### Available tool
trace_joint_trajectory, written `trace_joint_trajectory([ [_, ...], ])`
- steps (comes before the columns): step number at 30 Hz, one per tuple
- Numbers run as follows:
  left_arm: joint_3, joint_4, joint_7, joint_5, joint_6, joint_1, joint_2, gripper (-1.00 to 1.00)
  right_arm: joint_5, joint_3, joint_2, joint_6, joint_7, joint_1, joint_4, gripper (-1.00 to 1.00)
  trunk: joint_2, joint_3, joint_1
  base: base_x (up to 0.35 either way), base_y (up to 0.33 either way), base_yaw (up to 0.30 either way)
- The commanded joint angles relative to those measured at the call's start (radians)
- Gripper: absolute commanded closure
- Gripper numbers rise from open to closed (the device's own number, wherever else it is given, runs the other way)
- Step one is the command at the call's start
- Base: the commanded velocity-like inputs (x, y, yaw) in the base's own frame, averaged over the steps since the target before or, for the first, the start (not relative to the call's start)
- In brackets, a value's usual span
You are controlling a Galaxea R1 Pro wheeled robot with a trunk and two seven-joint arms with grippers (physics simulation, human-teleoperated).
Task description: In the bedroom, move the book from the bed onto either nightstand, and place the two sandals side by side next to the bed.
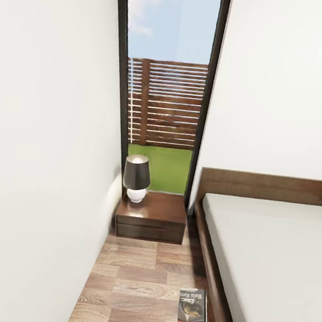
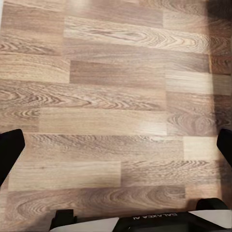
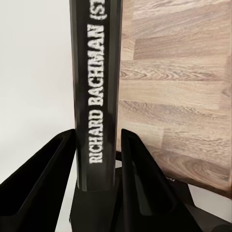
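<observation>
The book [image 1: 193,315], dark-covered with an orange band, hangs above the floor at the bottom of the head view, just left of the bed [image 1: 271,245]. In the right wrist view its spine [image 3: 96,87] reads "RICHARD BACHMAN" and sits clamped between the two black fingers [image 3: 48,179] of my right gripper [image 3: 96,145]. The nightstand [image 1: 150,216], glossy dark brown with drawer fronts, stands ahead under the window, beside the bed's headboard. My left gripper [image 2: 116,145] is open over bare plank floor, its fingertips [image 2: 9,150] spread wide. The sandals are out of view.
A table lamp [image 1: 136,181] with a dark shade and white base occupies the left part of the nightstand top. A white wall [image 1: 42,169] runs close along the left, leaving a narrow floor aisle [image 1: 134,281] between it and the bed frame. A tall window [image 1: 164,97] is ahead.
</observation>
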State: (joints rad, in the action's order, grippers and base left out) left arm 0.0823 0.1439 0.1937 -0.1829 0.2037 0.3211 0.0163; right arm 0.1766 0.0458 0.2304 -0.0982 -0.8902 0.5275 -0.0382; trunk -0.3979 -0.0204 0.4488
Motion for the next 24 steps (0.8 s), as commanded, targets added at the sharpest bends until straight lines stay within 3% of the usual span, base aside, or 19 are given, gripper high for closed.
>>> trace_joint_trajectory([
  [1, 0.008, -0.001, 0.003, -0.010, 0.003, 0.001, 0.001, -1.00, 0.012, 0.000, 0.000, -0.009, -0.004, 0.002, -0.002, 1.00, -0.002, -0.002, 0.001, 0.326, 0.000, 0.000],
  [24, 0.008, -0.001, 0.003, -0.010, 0.003, 0.001, 0.001, -1.00, 0.012, 0.000, 0.000, -0.009, -0.004, 0.002, -0.002, 1.00, -0.002, -0.002, 0.001, 0.326, 0.000, 0.000],
])
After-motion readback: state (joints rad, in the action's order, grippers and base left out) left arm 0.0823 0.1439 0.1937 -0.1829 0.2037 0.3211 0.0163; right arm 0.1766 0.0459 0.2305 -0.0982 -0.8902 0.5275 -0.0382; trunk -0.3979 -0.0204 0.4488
